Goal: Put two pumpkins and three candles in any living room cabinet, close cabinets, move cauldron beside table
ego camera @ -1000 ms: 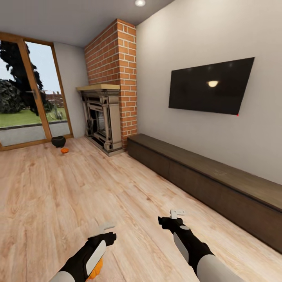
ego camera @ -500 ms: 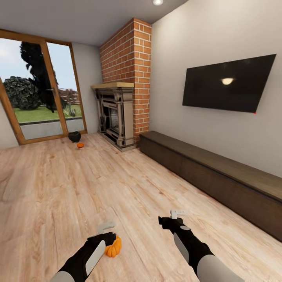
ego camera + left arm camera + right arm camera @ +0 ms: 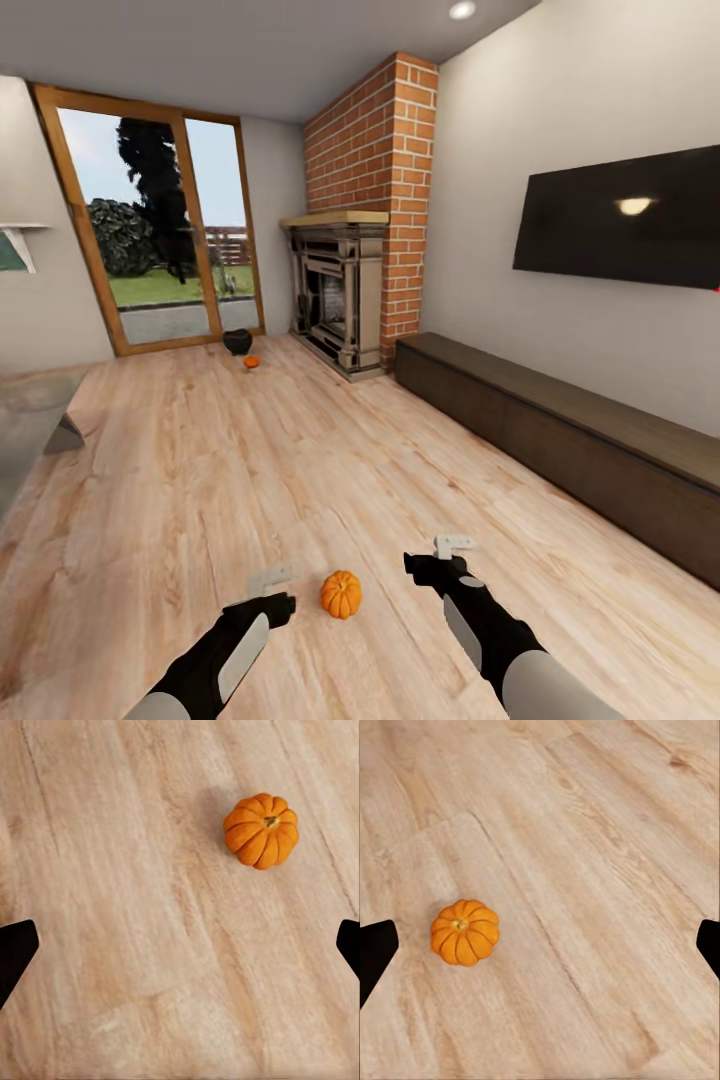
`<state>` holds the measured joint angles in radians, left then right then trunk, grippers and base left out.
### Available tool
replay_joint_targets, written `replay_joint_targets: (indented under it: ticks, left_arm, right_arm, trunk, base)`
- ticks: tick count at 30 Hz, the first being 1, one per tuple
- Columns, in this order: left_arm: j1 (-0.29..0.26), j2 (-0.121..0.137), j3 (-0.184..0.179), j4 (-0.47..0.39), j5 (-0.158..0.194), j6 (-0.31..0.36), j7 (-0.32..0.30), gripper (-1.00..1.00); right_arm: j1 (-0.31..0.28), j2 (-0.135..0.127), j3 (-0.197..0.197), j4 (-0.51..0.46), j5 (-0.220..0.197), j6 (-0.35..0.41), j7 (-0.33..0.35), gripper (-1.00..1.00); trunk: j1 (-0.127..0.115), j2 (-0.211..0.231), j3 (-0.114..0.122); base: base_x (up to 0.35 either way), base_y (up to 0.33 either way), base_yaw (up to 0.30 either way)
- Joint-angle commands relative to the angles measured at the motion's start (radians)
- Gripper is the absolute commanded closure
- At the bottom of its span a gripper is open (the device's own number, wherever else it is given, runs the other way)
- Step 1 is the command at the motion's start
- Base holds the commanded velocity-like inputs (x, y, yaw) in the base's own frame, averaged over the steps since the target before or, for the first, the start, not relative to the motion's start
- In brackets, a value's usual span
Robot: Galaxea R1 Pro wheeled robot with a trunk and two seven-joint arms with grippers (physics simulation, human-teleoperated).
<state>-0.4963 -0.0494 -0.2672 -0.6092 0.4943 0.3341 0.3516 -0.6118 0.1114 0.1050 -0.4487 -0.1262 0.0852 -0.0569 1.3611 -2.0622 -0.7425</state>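
One pumpkin [image 3: 341,594] sits on the wood floor [image 3: 200,470] right between the left gripper [image 3: 270,580] and right gripper [image 3: 452,548], both with fingers spread wide and holding nothing. The other pumpkin [image 3: 251,362] is way off beside the black cauldron [image 3: 237,342] by the glass door [image 3: 160,240], and the long dark cabinet [image 3: 560,440] along the wall is closed.

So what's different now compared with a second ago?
The view has swung left: the fireplace, TV and cabinet slid rightward in frame, and a grey table edge appeared. The near pumpkin, earlier half hidden under the left gripper, now sits between it and the right gripper. Both grippers hold nothing, as before.
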Motion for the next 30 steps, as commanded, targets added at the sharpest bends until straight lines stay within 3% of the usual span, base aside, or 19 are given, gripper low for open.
replay_joint_targets:
  ticks: [1, 12, 24, 30]
  left_arm:
    - [-0.001, 0.001, -0.006, -0.001, 0.010, 0.002, 0.009, -1.00]
    - [-0.001, 0.002, -0.006, -0.001, 0.010, 0.001, 0.009, -1.00]
    - [-0.001, 0.002, -0.006, -0.001, 0.008, 0.000, 0.010, -1.00]
    - [-0.001, 0.002, -0.006, -0.001, 0.007, 0.000, 0.010, -1.00]
  right_arm:
    - [0.000, -0.001, 0.007, -0.002, -0.010, 0.005, -0.006, -1.00]
    - [0.000, -0.001, 0.007, -0.002, -0.010, 0.005, -0.006, -1.00]
    - [0.000, -0.004, 0.007, -0.002, -0.011, 0.005, -0.005, -1.00]
    - [0.000, -0.004, 0.006, -0.002, -0.014, 0.006, 0.024, -1.00]
  trunk:
    - [-0.001, -0.001, -0.001]
    - [-0.001, -0.001, -0.001]
    - [-0.001, -0.001, -0.001]
    - [-0.001, -0.001, -0.001]
  base:
    - [-0.217, 0.252, 0.271]
    - [-0.046, 0.275, 0.272]
    - [0.190, 0.265, 0.266]
    - [0.243, 0.259, 0.054]
